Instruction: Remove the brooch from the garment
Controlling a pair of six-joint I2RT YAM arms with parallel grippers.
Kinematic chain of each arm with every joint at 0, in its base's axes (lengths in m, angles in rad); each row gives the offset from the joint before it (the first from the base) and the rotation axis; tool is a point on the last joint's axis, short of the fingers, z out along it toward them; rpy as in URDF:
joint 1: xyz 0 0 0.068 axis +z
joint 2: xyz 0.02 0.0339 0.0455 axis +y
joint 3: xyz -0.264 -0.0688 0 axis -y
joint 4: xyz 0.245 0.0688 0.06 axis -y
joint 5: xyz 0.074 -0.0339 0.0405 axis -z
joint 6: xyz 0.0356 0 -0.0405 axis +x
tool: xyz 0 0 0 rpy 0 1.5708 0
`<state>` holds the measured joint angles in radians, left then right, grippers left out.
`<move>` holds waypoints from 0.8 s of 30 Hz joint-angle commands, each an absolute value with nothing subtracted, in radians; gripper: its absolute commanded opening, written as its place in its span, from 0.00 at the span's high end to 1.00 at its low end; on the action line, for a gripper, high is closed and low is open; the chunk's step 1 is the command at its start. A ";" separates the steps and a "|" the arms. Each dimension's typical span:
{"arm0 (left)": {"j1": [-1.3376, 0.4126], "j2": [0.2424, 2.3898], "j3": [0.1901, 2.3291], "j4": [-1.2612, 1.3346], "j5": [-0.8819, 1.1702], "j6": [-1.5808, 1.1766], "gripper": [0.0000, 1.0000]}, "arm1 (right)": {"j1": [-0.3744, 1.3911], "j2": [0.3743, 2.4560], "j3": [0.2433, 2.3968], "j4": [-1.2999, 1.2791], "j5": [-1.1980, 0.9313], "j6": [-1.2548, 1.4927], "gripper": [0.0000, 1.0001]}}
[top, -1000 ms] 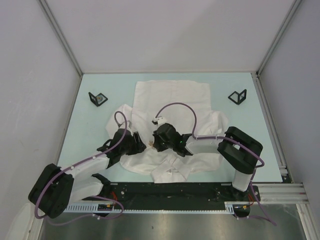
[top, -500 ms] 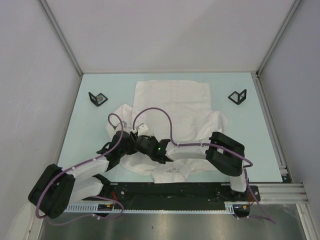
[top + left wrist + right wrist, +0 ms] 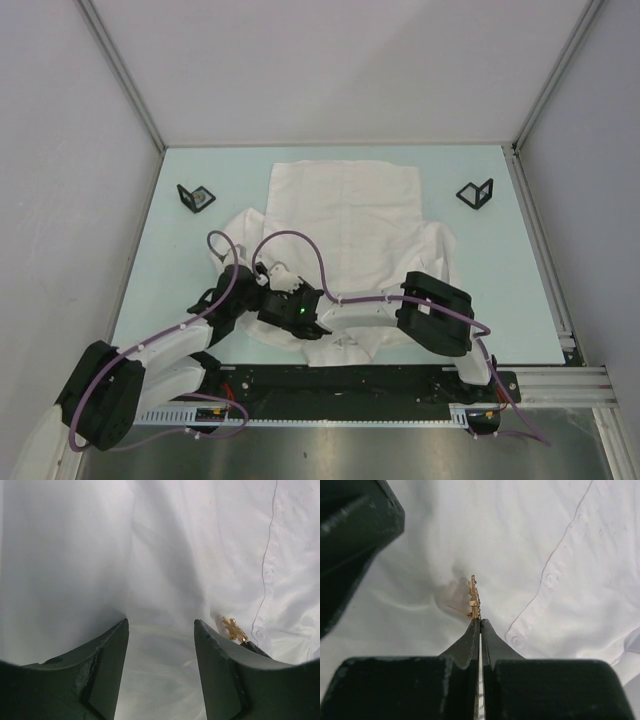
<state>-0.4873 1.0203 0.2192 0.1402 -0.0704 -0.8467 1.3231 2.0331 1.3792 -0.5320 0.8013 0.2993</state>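
Top external: pale green surface point(image 3: 170, 270) boxed by plain grey walls point(image 3: 340, 70). Black stand point(image 3: 195, 197) far left, second stand point(image 3: 475, 192) far right. White garment point(image 3: 345, 200) spread mid-surface, under both arms.

Right wrist: right tool point(image 3: 480, 622) pinched tight on gold brooch point(image 3: 473, 600), on edge against fabric near button placket.

Left wrist: left tool point(image 3: 160, 630) spread wide over fabric, gripping nothing.

The brooch point(image 3: 474, 600) is gold-coloured metal, bright and shiny, with a finely ridged surface. The garment point(image 3: 420, 540) beneath it is thin white cloth, matt and smooth, softly creased, with fine stitching. The buttons point(image 3: 549, 579) beside the brooch look like smooth plastic. The right gripper point(image 3: 480, 622) and left gripper point(image 3: 161, 624) are matt black plastic, faintly scuffed. The table point(image 3: 500, 260) around them is pale, smooth and matt.
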 commanded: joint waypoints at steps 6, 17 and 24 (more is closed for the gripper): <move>-0.457 0.979 0.228 0.012 -0.025 -0.781 0.31 | 1.336 1.968 1.407 -0.612 0.812 0.325 1.00; -0.456 0.799 0.503 -0.205 0.297 -0.643 0.23 | 1.138 1.558 1.154 -0.364 0.236 0.353 1.00; -0.456 0.837 0.604 -0.084 0.645 -0.636 0.22 | 0.858 1.243 0.959 -0.267 -0.315 0.322 1.00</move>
<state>-0.4610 0.8131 0.5606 -0.1749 0.3847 -0.6487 0.9596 1.3994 1.0306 -0.3561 0.0925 0.3351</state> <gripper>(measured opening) 0.781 0.009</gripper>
